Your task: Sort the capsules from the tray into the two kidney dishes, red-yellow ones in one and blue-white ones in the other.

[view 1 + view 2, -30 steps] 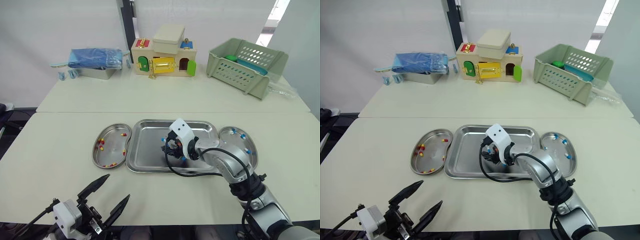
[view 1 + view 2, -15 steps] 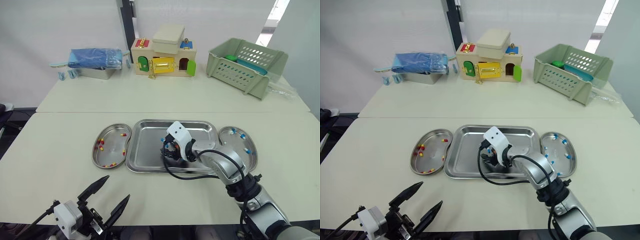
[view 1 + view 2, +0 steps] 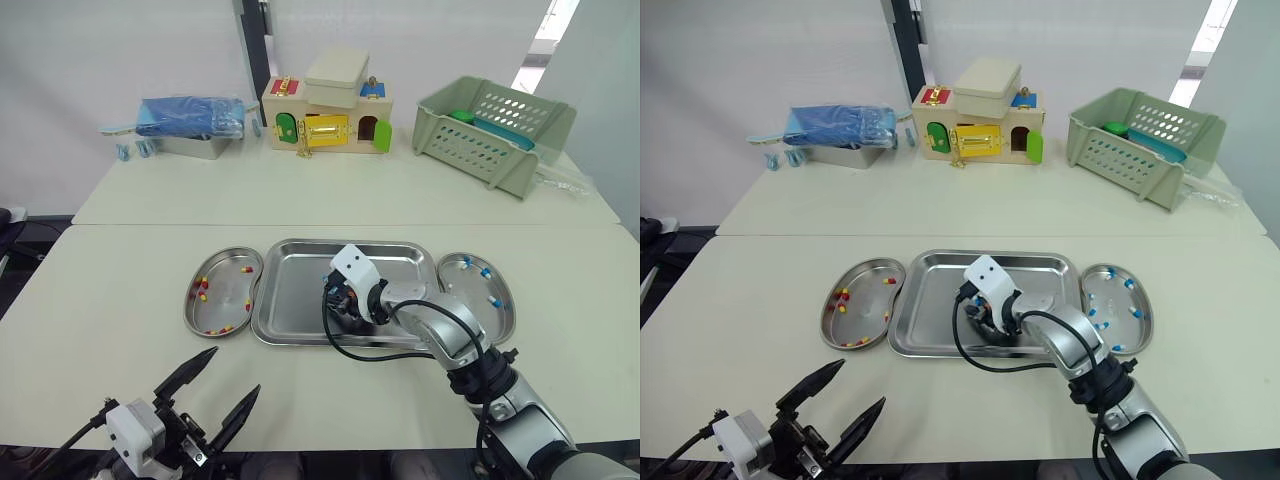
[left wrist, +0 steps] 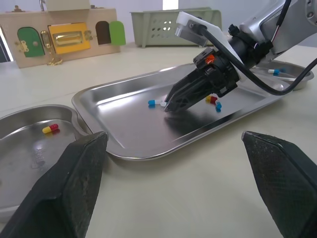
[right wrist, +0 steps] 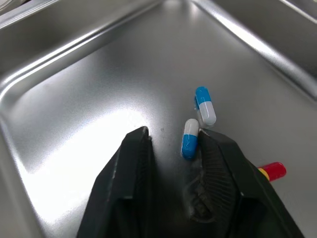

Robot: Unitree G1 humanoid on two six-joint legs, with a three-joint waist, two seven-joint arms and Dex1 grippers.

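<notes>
On the surface [image 3: 110,290] we see the big tray [image 3: 290,300], few capsules left. L dish [image 3: 225,300] has red-yellow ones, R dish [image 3: 1112,298] blue-white. Left jaws: wide open, empty. Right jaws: low in tray, open a bit, empty. A blue-white capsule [image 5: 190,139] lies just beside them. Prob. tiny, light, slippery; pinch its middle.

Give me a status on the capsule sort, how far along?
Done: the left dish holds several red-yellow capsules, the right dish several blue-white ones. In hand: the right tool is down in the tray, open, with one blue-white capsule between its fingers, not yet gripped. Left: that one, at least two more blue-white capsules and a red-yellow capsule nearby. The left tool hovers open.
</notes>
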